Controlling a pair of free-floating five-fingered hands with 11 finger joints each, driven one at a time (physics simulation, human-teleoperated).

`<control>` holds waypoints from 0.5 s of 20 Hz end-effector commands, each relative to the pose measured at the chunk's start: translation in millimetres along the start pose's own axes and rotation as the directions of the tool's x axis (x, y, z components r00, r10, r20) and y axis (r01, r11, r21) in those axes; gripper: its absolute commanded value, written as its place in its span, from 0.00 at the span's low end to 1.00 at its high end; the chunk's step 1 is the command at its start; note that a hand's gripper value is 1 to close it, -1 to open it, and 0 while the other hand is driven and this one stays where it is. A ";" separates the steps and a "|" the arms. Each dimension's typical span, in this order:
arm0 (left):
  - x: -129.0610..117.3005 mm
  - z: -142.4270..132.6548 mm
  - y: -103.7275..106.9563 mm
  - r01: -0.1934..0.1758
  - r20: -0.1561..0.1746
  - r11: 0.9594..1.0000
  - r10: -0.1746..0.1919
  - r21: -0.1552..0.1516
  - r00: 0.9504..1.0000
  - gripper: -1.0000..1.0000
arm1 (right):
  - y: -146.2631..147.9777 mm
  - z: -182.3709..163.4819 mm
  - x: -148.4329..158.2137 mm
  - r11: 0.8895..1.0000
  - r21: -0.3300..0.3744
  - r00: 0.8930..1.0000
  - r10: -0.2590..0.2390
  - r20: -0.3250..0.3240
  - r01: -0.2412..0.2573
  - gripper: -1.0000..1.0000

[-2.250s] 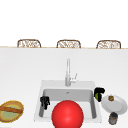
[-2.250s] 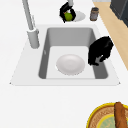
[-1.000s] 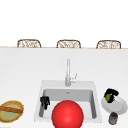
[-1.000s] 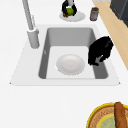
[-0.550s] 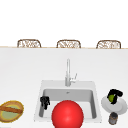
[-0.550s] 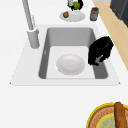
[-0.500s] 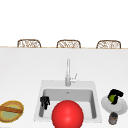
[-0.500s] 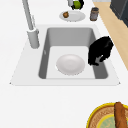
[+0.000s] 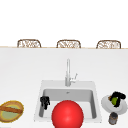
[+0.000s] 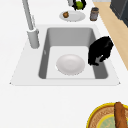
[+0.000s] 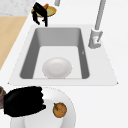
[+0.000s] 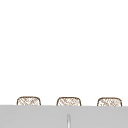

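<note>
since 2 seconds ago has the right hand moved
Yes. The right hand, curled round a green fruit, has shifted right over the plate, away from the sink.

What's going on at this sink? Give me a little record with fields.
Right hand: curled round a green fruit above the plate right of the sink
Left hand: in the air at the sink's left side, fingers curled, holding nothing
On the plate: a small orange fruit
In the sink: a white bowl
Nearby: jar, faucet, yellow plate with a long brown food item
</note>
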 end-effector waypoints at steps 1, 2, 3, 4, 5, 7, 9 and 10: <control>0.0 0.0 0.0 0.000 0.000 1.000 0.000 0.000 1.000 0.50 | 18.2 -2.4 -8.9 0.997 0.018 0.997 0.073 -0.032 -0.072 1.00; 0.0 0.0 0.0 0.000 0.000 1.000 0.000 0.000 1.000 0.50 | 23.1 -2.7 -11.2 0.997 0.019 0.996 0.077 -0.034 -0.076 1.00; 0.0 0.0 0.0 0.000 0.000 1.000 0.000 0.000 1.000 0.50 | 29.5 1.2 -16.1 0.997 0.016 0.996 0.075 -0.040 -0.074 1.00; 0.0 0.0 0.0 0.000 0.000 1.000 0.000 0.000 1.000 0.50 | 34.6 1.6 -19.3 0.997 0.013 0.996 0.078 -0.040 -0.078 1.00; 0.0 0.0 0.0 0.000 0.000 1.000 0.000 0.000 1.000 0.50 | 37.9 0.1 -21.4 0.996 0.005 0.995 0.085 -0.042 -0.085 1.00; 0.0 0.0 0.0 0.000 0.000 1.000 0.000 0.000 1.000 0.50 | 37.7 -1.8 -19.5 0.989 -0.043 0.988 0.141 -0.069 -0.144 1.00; 0.0 0.0 0.0 0.000 0.000 1.000 0.000 0.000 1.000 0.50 | 45.4 -7.3 -14.4 0.984 -0.027 0.977 0.169 -0.128 -0.174 1.00; 0.0 0.0 0.0 0.000 0.000 1.000 0.000 0.000 1.000 0.50 | 47.9 -9.8 -14.8 0.981 -0.018 0.970 0.190 -0.149 -0.195 1.00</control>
